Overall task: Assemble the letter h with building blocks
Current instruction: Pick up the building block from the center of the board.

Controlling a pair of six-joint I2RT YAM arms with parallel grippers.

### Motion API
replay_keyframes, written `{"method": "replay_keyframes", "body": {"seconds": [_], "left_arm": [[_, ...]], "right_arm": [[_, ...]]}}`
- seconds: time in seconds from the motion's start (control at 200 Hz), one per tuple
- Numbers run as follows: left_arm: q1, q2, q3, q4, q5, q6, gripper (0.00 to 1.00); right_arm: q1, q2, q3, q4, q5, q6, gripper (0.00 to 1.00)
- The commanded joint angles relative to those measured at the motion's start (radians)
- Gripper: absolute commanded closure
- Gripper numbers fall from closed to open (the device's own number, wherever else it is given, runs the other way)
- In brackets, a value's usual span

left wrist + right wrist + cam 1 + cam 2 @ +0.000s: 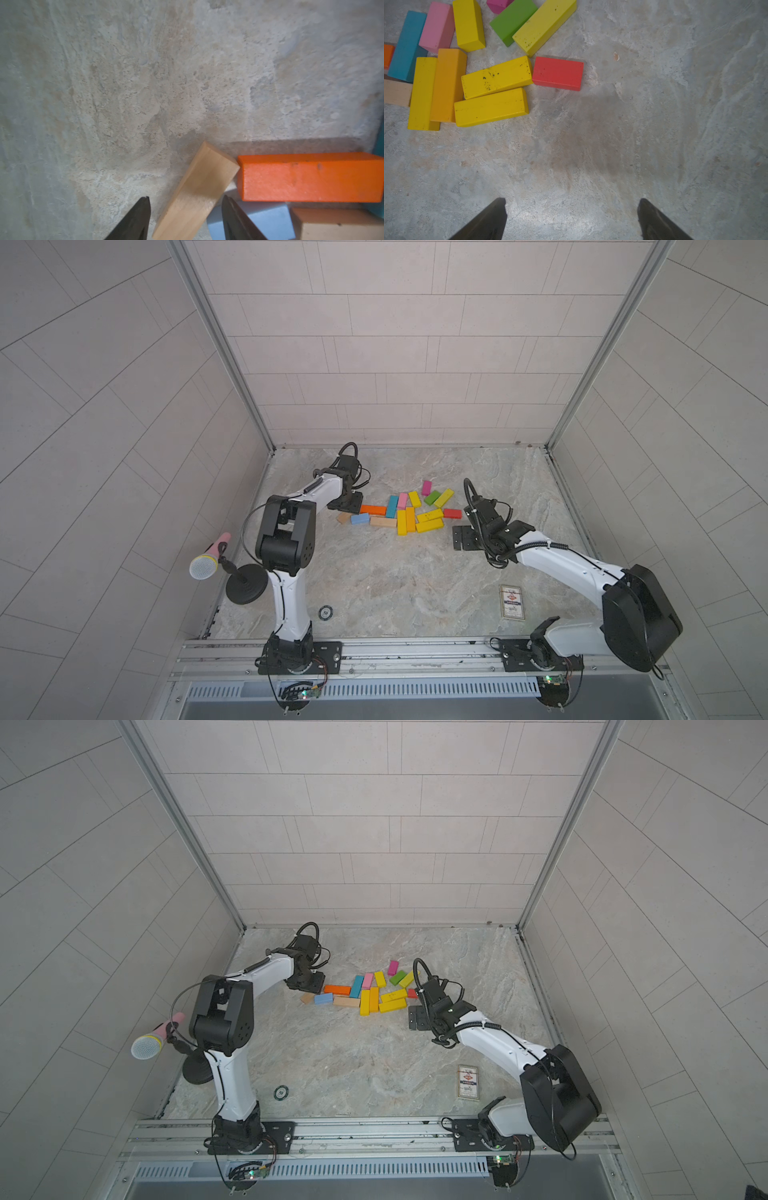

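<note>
Left gripper: half-open, jaws astride the skewed plain wood block with a gap on one side, nothing clamped, seemingly to pull it clear of the orange block ending the scattered mid-table building blocks; arm stretched forward, wrist pitched down.

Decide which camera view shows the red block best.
The right wrist view: the red block lies flat, large, sharp and unobstructed. In both top views it is only a tiny patch near the right arm. The left wrist view misses it.
</note>
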State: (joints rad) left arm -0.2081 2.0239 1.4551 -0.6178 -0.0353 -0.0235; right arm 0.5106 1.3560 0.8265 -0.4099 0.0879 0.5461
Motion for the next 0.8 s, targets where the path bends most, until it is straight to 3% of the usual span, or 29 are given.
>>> {"method": "replay_keyframes", "body": {"seconds": [0.0, 0.235, 0.46, 0.796], "left_arm": [[0.002, 0.044, 0.024, -0.027, -0.045, 0.025, 0.4], [0.003, 0.088, 0.051, -0.063, -0.057, 0.017, 0.5], [0.002, 0.144, 0.1, -0.126, -0.086, 0.001, 0.46], [0.003, 0.209, 0.205, -0.231, -0.028, -0.033, 0.67]], "right_arm": [[0.008, -0.001, 0.02, -0.02, 0.028, -0.003, 0.0], [0.006, -0.013, 0.015, -0.019, 0.041, -0.001, 0.0], [0.006, -0.014, 0.014, -0.018, 0.04, 0.0, 0.0], [0.007, -0.021, 0.009, -0.019, 0.053, 0.003, 0.0]]}}
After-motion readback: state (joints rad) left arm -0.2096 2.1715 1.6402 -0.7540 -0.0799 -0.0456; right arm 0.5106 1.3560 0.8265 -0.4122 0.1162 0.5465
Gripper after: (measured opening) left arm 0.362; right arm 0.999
